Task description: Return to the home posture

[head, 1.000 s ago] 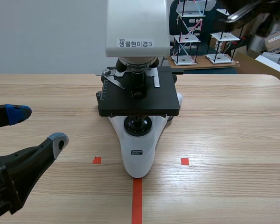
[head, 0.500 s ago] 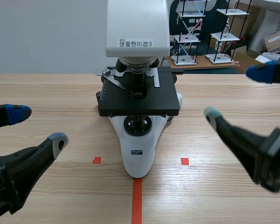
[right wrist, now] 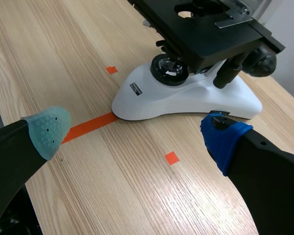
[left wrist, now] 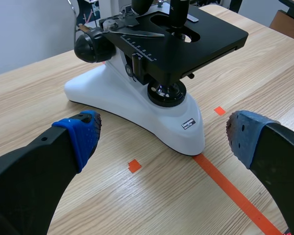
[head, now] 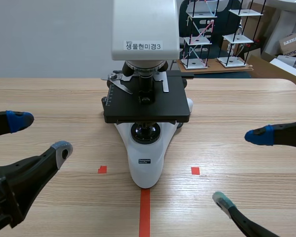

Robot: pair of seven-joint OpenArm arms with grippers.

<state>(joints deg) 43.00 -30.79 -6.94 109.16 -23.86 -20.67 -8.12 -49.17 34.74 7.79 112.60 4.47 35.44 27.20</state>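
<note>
- Scene view: our left gripper (head: 41,135) sits low on its own side, fingers spread wide with nothing in them. The right gripper (head: 240,168) mirrors it on the other side, also spread and empty. The microscope (head: 147,148) stands in the middle of the table (head: 246,98) between them, well apart from both. The front of its base rests on the end of the tape line (head: 144,212).
- We reckon that mirrored, pulled-back layout is the whole point. Home posture parks both arms off the workpiece, so nothing can get bumped.
- Left wrist view: the left gripper (left wrist: 162,137) has one blue pad out on each side with bare wood under them. The microscope (left wrist: 137,98) is ahead of the gripper, not between its fingers, so nothing is held here.
- Right wrist view: it's the same on this side. The right gripper (right wrist: 134,133) is released, with its grey-green and blue pads far apart. The microscope (right wrist: 186,93) is ahead of it with its base untouched.
- Our guess is that the task is pretty much done, or only a small settle away. The right gripper looks a bit lower in the scene view than the left.
</note>
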